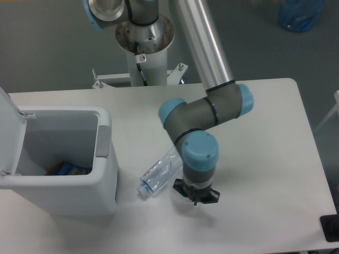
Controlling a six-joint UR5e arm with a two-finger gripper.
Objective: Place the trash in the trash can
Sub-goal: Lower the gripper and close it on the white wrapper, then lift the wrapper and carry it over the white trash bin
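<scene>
The clear crushed plastic bottle [159,172] lies on the white table, its bluish cap [143,189] pointing at the front left, its far end under the arm's wrist. The gripper [196,194] points straight down just right of the bottle; the wrist above hides its fingers, so I cannot tell whether it is open or holds anything. I cannot make out the crumpled white wad. The white trash can [106,174] stands at the left with its lid [8,132] swung open and a grey panel [102,142] on its right rim.
A blue and orange item [66,169] lies inside the can. The robot's base [143,37] stands behind the table. A blue bag [299,13] is on the floor at the back right. A black object [331,227] sits at the table's front right corner.
</scene>
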